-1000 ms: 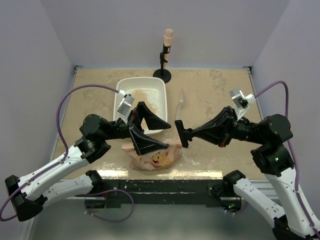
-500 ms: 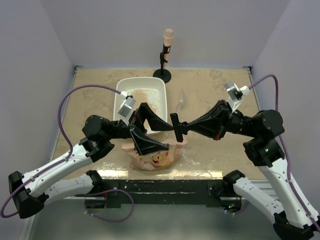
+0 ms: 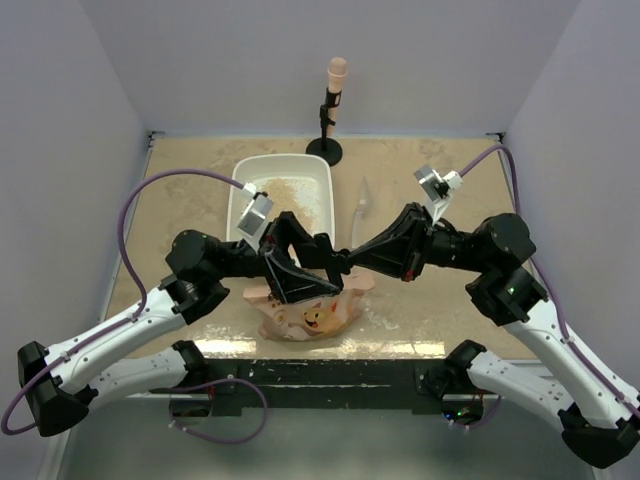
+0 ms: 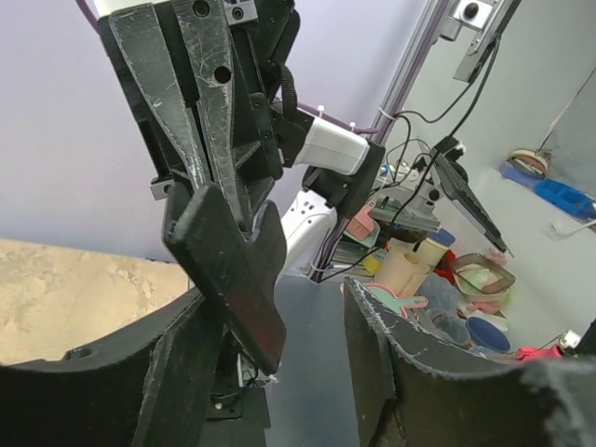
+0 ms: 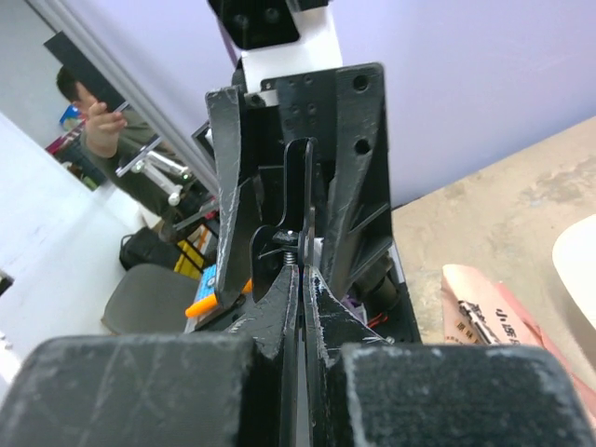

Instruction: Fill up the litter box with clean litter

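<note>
Change noted from the top camera: the right gripper (image 3: 352, 256) has swung in from the right side of the table, and its tip now sits at the mouth of the left gripper (image 3: 322, 270). Both hang over the crinkly orange-pink printed bag (image 3: 310, 318). The white shallow rectangular plastic litter box (image 3: 318, 172) lies just beyond them. The fine beige-tan clean litter (image 3: 290, 187) covers only its far part, so filling is judged incomplete.

Left wrist view: the left gripper (image 4: 289, 358) is half open and holds nothing. The right gripper (image 4: 233, 261) points in towards the gap, fingers together.

Right wrist view: the right gripper (image 5: 300, 303) is pressed together on a small black object. The left gripper (image 5: 298, 186) faces it with half-open fingers. The bag (image 5: 484, 307) and a corner of the litter box (image 5: 579, 256) lie at lower right. Neither gripper holds the bag, so pouring is judged to be paused.
</note>
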Controlling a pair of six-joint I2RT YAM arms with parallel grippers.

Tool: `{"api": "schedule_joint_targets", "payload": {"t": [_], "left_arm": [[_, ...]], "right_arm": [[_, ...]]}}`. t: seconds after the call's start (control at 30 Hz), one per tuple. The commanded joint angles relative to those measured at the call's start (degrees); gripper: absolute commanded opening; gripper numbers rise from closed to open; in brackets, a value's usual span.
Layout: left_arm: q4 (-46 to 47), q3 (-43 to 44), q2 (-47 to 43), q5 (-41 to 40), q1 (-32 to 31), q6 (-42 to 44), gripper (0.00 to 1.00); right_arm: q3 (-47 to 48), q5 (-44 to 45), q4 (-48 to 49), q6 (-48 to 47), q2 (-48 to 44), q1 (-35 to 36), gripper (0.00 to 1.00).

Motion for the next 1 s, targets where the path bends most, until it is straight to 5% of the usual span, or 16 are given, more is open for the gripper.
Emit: {"api": "schedule_joint_targets", "payload": {"t": [0.0, 0.2, 0.43, 0.5, 0.6, 0.7, 0.97], "left_arm": [[1.2, 1.1, -0.9, 0.8, -0.1, 2.1, 0.53], [0.1, 0.8, -1.0, 1.1, -0.2, 2.9, 0.23], [-0.4, 1.1, -0.9, 1.5, -0.2, 3.1, 0.11], [-0.8, 1.3, -0.7, 1.5, -0.1, 3.3, 0.11], [-1.4, 1.1, -0.8, 1.4, -0.2, 3.6, 0.11], [-2.5, 1.1, -0.8, 1.2, -0.2, 3.8, 0.11], [-7.6, 3.1, 0.1, -1.5, -0.1, 4.4, 0.11]], "right_arm": [[1.0, 2.8, 1.9, -1.7, -0.4, 0.2, 0.00], [1.3, 3.3, 1.1, -2.3, -0.4, 0.2, 0.00], [0.9, 3.8, -2.2, -3.7, -1.6, 0.2, 0.00], [1.3, 4.3, -4.6, -4.9, -2.0, 0.2, 0.31], [2.9, 5.3, -8.0, -6.8, -3.3, 0.2, 0.58], [4.3, 5.3, -9.1, -7.8, -4.4, 0.2, 0.68], [4.5, 0.7, -8.0, -8.3, -3.0, 0.2, 0.70]]}}
